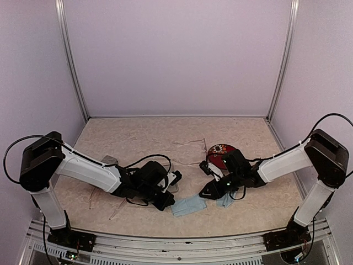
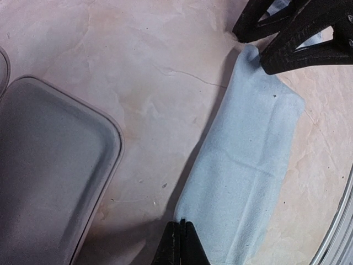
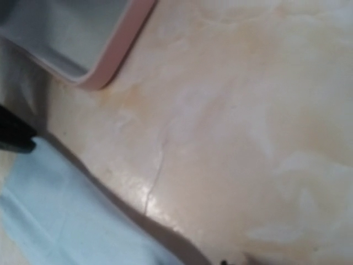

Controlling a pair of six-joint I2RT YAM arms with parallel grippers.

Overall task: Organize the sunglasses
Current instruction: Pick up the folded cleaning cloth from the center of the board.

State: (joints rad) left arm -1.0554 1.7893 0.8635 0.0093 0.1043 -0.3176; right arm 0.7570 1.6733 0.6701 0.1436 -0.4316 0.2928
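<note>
My left gripper (image 2: pixel 181 238) has its fingers pressed together at the far left corner of a light-blue, soft, oblong cloth (image 2: pixel 248 165) with fold creases. I cannot tell whether fabric is caught between them. My right gripper (image 2: pixel 249 47) stands at the far right corner of the same cloth, its black ribbed fingers (image 2: pixel 300 52) spread apart. In its own wrist view they are almost out of frame.

Just behind the cloth lies a grey, shallow, round-cornered case half (image 2: pixel 52 176). It is open, and only matte lining shows inside. A pink-rimmed case half (image 3: pixel 118 41), blurred in the right wrist view, shows a pale grey interior.

The table (image 1: pixel 138 135) is beige and marbled, with hairline cracks.

The sunglasses lie outside both cases. The thin red-pink pair (image 1: pixel 199 144) is at the far middle, just beside a dark red, round, flower-patterned object (image 1: pixel 220 152). The pale clear pair (image 1: pixel 117 208) is at the near left, beside my left arm.
</note>
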